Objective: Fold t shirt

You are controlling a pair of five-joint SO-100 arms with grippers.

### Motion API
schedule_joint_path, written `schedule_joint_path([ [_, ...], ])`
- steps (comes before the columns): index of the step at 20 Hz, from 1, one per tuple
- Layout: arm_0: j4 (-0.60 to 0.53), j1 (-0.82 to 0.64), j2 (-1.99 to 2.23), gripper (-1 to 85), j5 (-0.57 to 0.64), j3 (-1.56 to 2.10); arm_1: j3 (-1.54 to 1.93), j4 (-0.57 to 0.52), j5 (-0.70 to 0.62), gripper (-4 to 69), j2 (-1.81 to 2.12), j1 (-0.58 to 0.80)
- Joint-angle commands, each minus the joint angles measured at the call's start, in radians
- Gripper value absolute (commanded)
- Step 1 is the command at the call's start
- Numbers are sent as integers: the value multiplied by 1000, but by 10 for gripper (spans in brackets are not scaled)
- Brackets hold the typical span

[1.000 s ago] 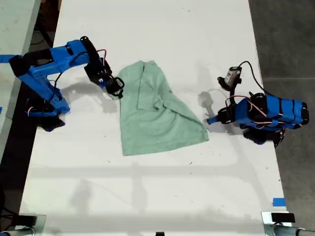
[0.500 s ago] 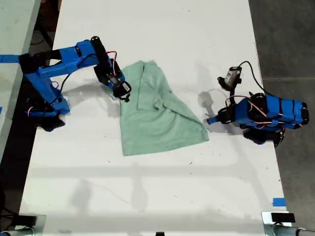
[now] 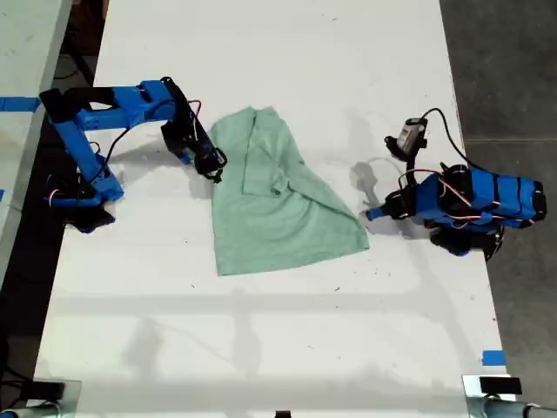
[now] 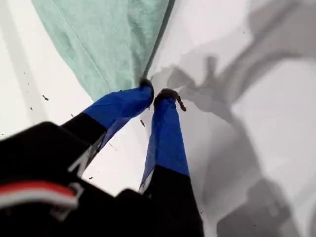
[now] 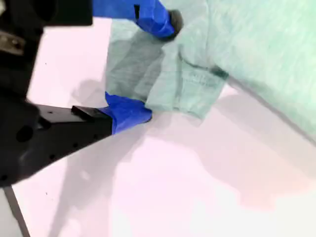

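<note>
White counter (image 3: 261, 348), matte, finely speckled, running the length of the exterior view; dark floor (image 3: 513, 70) along the exterior view's right. Item: my first end effector (image 4: 158, 94), blue-taped, tips drawn nearly together with only a sliver between them and no cloth in that sliver; it sits low over the counter, both tips just clear of the pointed corner of the t shirt (image 4: 113, 39). In the exterior view this end effector (image 3: 372, 214) belongs to the arm folded compactly at that view's right, just beside the shirt's nearest corner. Item: my second end effector (image 5: 155, 69), spread wide, one finger (image 5: 148, 15) over the cloth, the other (image 5: 126, 111) on the counter at the edge of a hemmed sleeve, the sleeve lying between them ungripped. In the exterior view it (image 3: 213, 167) is at the shirt's edge toward that view's left, on the arm stretched out from that side. Item: t shirt (image 3: 270, 209), pale mint green, rumpled, lying flat near the counter's middle between the two arms, partly folded over itself. Item: blue tape patch (image 3: 493, 358), on the counter near the exterior view's lower right corner.
</note>
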Motion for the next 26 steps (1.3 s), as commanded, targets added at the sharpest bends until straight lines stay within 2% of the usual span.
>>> schedule_joint_path([
  [1, -41, -46, 5, -2, 18, 52, 48, -2, -15, 48, 11, -25],
  [4, -23, -40, 2, -2, 12, 40, 48, -2, -14, 48, 11, -25],
  [10, 232, 100, 227, -3, -15, -235, 48, -2, -15, 49, 11, -23],
  [13, 262, 164, 241, -3, 3, -422, 48, -2, -15, 50, 11, -21],
  [17, 238, 258, -170, -3, 135, -974, 48, -2, -17, 52, 11, -18],
  [18, 95, 285, -233, -3, 190, -985, 48, -2, -17, 52, 11, -18],
  [20, -32, 322, -377, -3, 209, -994, 48, -2, -18, 52, 11, -18],
  [23, -25, 325, -600, -2, 189, -988, 48, -2, -28, 52, 11, -21],
  [24, 9, 318, -655, 12, 169, -985, 48, -2, -31, 52, 11, -23],
  [25, 43, 314, -680, 153, 158, -985, 48, -2, -32, 52, 11, -23],
  [26, 72, 321, -669, 242, 150, -985, 48, -2, -34, 52, 11, -23],
])
